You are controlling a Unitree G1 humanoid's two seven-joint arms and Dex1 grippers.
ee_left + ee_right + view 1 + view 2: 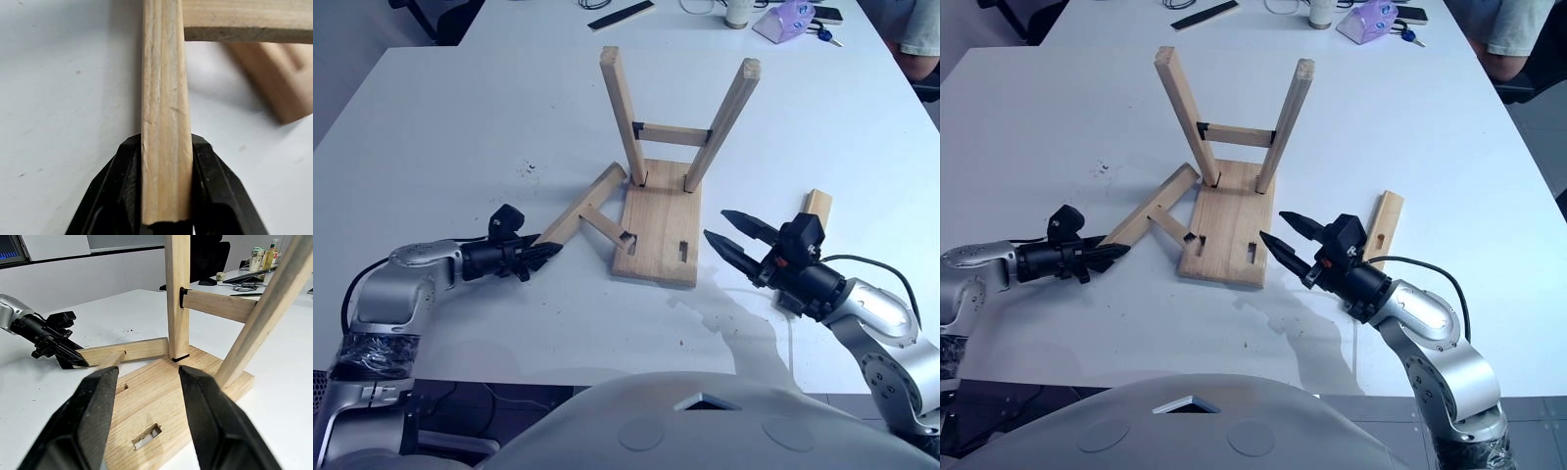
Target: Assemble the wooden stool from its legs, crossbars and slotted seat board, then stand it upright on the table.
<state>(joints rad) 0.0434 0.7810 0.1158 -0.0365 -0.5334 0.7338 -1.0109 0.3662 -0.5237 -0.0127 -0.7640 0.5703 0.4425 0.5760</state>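
On the desk [431,147], the seat board [658,230] lies flat. Two upright legs [625,116] rise from its far end, joined by a crossbar [674,135]. Left of the board, the left claw [551,248] is clamped tight on the end of a lying leg [582,206]. To the board's right, the right claw [717,223] gapes wide and empty, near a loose leg [1383,227].

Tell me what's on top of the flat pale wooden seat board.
Two upright wooden legs stand in far slots of the wooden seat board, joined by a short crossbar. The near right slot is empty. Leg ends inside the slots are hidden.
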